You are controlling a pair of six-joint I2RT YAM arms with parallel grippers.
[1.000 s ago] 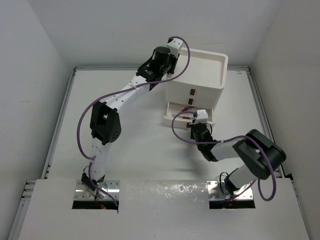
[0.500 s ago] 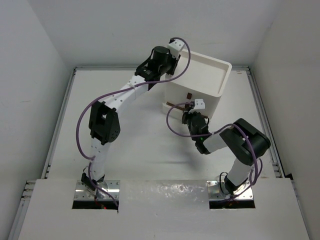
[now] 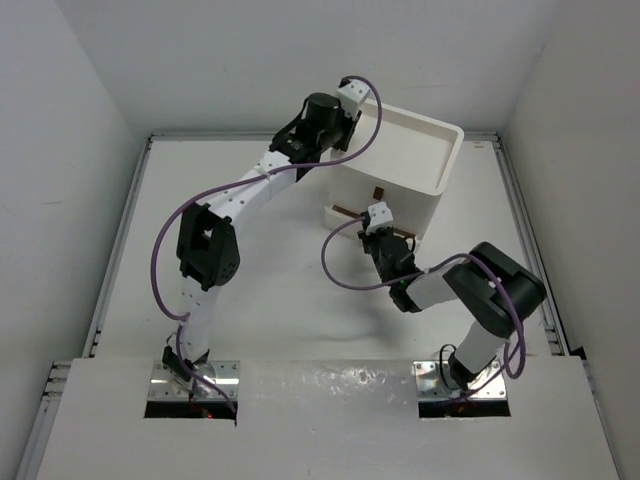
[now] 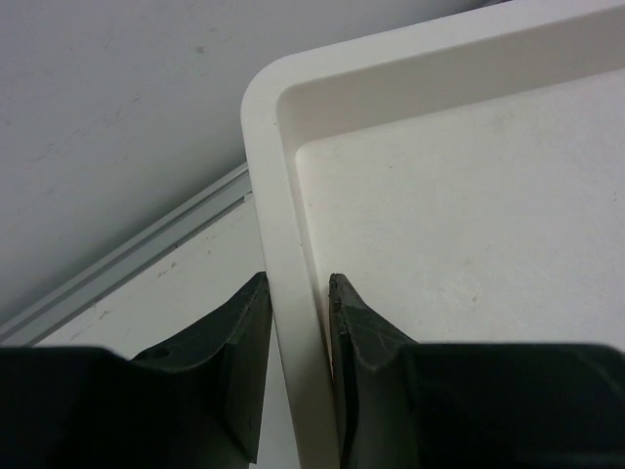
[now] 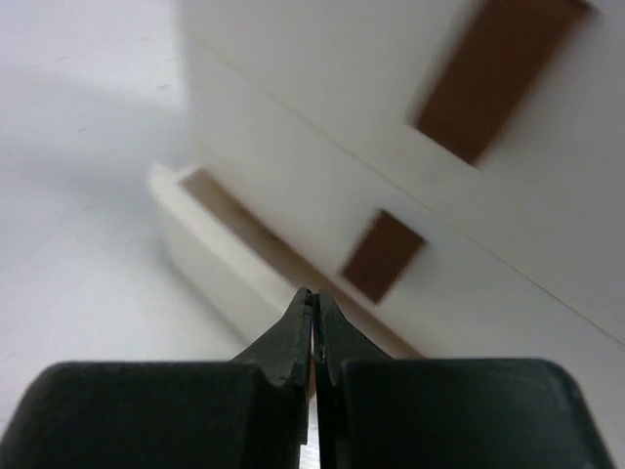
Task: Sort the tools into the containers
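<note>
From above, the drawer stack [image 3: 425, 205] stood toward the far right of the table [image 3: 270, 300], turned so its fronts faced near-left, toward the arms. Its bottom drawer [image 3: 340, 210] stuck out a little on that side, long edge running left to right. The left gripper [image 3: 348, 140] sat at the left rim of the tray top [image 3: 445, 160], and the right gripper [image 3: 372, 226] met the drawer fronts low down.

In the left wrist view, the left gripper [image 4: 298, 285] straddled the tray top's rim [image 4: 293, 244], one finger [image 4: 246, 327] outside and one inside, both pressed on the wall, with the rim's corner ahead.

In the right wrist view, the right gripper [image 5: 312, 298] had its fingers pinched together at the bottom drawer's [image 5: 220, 259] upper front edge. We could not tell whether anything thin lay between them. Two brown tab handles [image 5: 383, 256] showed above, blurred.
</note>
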